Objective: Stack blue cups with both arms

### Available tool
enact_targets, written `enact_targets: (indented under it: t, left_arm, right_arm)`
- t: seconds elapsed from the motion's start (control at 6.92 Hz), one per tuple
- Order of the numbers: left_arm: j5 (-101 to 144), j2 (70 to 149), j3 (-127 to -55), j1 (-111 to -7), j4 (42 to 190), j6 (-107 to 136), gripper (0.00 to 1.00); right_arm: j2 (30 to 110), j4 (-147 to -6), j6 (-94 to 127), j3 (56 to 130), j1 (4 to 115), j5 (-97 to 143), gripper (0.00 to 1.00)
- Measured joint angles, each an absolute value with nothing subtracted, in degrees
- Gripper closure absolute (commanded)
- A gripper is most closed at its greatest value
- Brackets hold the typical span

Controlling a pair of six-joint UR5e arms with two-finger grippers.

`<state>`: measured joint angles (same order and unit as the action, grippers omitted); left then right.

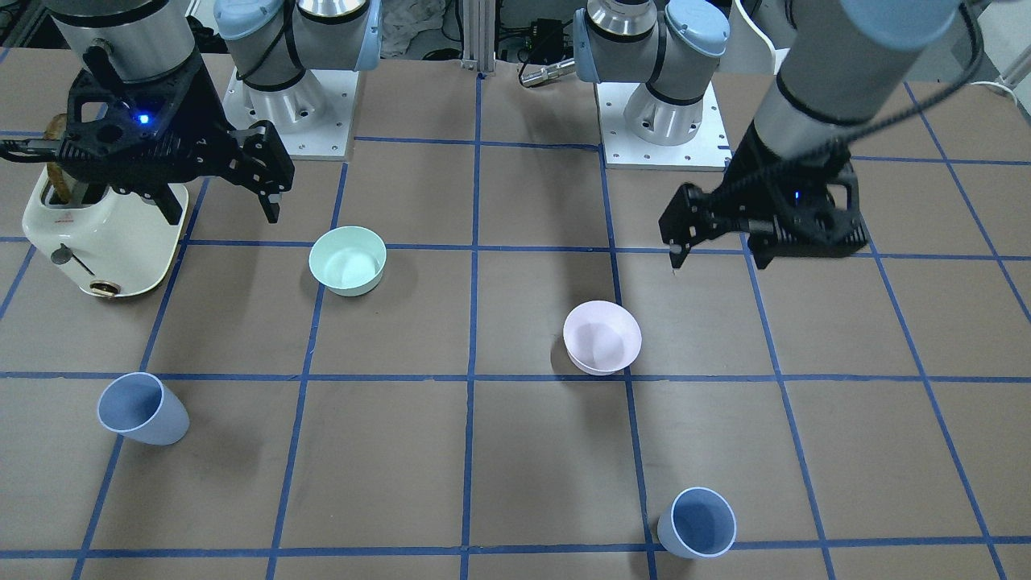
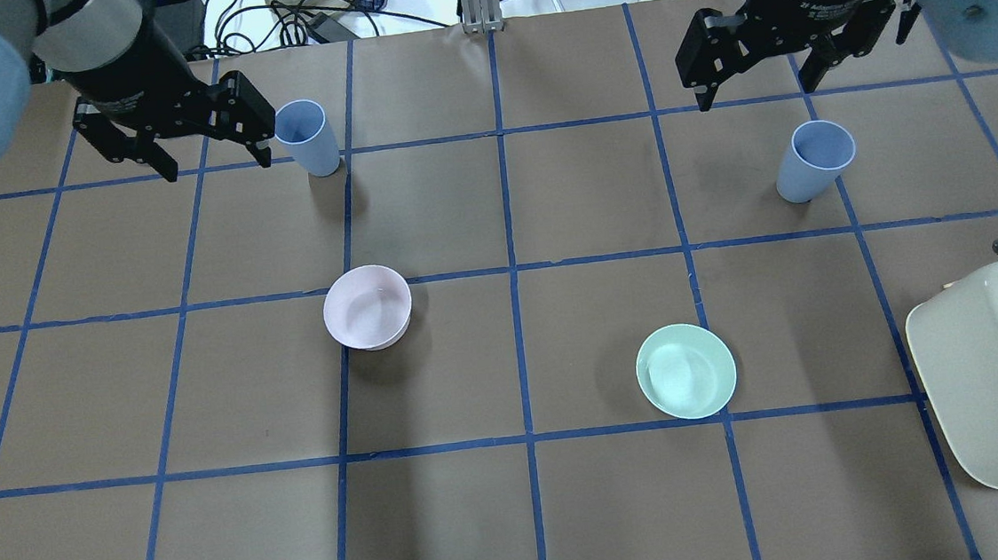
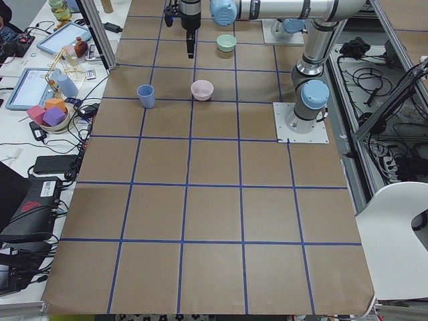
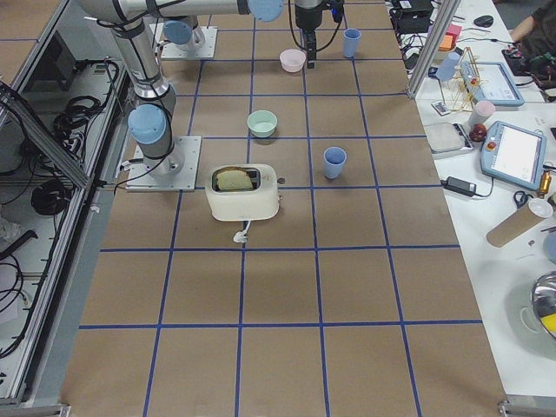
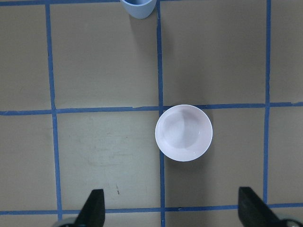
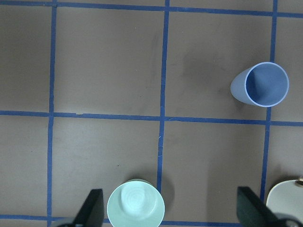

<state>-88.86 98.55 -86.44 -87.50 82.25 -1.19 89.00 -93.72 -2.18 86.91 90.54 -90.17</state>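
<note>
Two pale-blue cups stand upright, far apart. One cup [image 2: 307, 137] is on my left side, also in the front view [image 1: 697, 524] and at the top edge of the left wrist view [image 5: 137, 7]. The other cup [image 2: 813, 161] is on my right side, also in the front view [image 1: 142, 409] and the right wrist view [image 6: 262, 85]. My left gripper [image 2: 214, 164] is open and empty, hovering high beside the left cup. My right gripper [image 2: 756, 92] is open and empty, hovering above the table behind the right cup.
A pale pink bowl [image 2: 367, 307] sits left of centre, below the left gripper [image 5: 183, 133]. A mint-green bowl [image 2: 686, 370] sits right of centre. A cream toaster [image 2: 996, 374] with bread in it stands to the right of the mint-green bowl. Blue tape lines grid the brown table.
</note>
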Motion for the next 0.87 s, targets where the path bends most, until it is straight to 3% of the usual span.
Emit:
enact_targets:
  t: [0.43, 0.72, 0.87]
  left_arm:
    - [-89.08, 115.00, -79.29, -87.29, 70.65, -2.46, 0.00]
    - [-89.13, 121.16, -76.15, -87.61, 68.84, -5.51, 0.00]
    - [-89.10, 122.84, -75.74, -87.92, 67.43, -6.35, 0.07]
  right_arm:
    - [88.29, -93.97, -1.94, 86.75, 90.14, -86.34, 0.00]
    - [88.15, -94.10, -0.57, 86.39, 89.41, -86.13, 0.00]
    - [88.19, -94.10, 0.86, 86.31, 89.22, -86.24, 0.00]
